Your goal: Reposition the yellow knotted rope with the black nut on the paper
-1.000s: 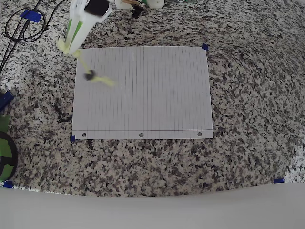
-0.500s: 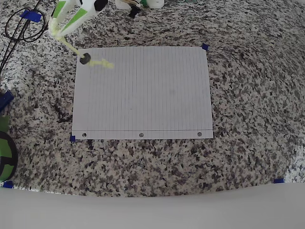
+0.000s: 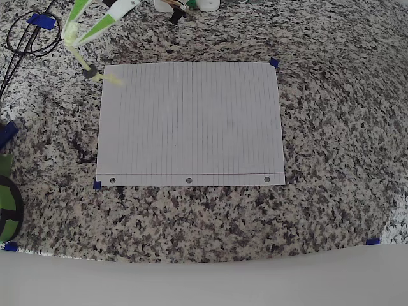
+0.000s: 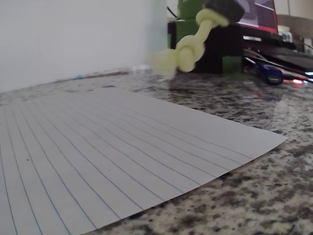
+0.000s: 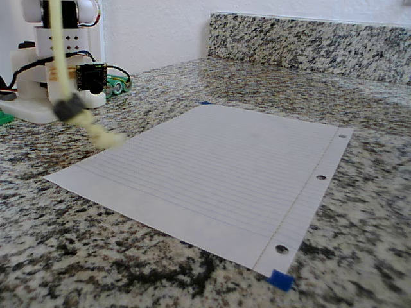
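Note:
The yellow knotted rope [image 3: 81, 58] hangs in the air from my gripper [image 3: 69, 33], which is shut on its upper end, left of the paper's top left corner in the overhead view. The black nut [image 3: 89, 72] sits on the rope just off that corner, and the blurred lower knotted end [image 3: 115, 80] trails over the paper [image 3: 191, 124]. The fixed view has the rope [image 5: 58, 51] dropping straight down to the nut [image 5: 66, 108] above the counter, beside the paper [image 5: 225, 160]. A knot of the rope [image 4: 188, 49] and the nut [image 4: 225, 7] show close up in the wrist view, above the paper [image 4: 98, 147].
Blue tape marks [image 3: 274, 62] pin the sheet's corners to the granite counter. Black cables [image 3: 29, 35] loop at the top left. A green and black object [image 3: 6, 207] sits at the left edge. The arm's white base [image 5: 54, 70] stands behind the rope.
My gripper has moved left and toward the picture's top, carrying the rope. The nut went from over the paper's upper left area to just off its top left corner.

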`<act>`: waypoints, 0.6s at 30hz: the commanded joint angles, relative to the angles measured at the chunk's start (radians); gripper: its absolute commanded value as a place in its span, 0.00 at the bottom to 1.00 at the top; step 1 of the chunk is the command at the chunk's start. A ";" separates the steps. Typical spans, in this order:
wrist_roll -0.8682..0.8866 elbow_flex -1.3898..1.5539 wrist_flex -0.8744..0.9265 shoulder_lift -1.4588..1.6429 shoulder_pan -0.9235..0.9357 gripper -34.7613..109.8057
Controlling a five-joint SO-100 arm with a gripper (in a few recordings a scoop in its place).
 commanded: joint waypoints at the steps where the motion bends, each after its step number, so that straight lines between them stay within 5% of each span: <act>1: 0.138 0.000 0.035 0.005 -0.032 0.24; 4: 0.314 0.005 0.086 -0.017 -0.051 0.24; 18: 0.423 0.087 0.187 0.067 -0.298 0.24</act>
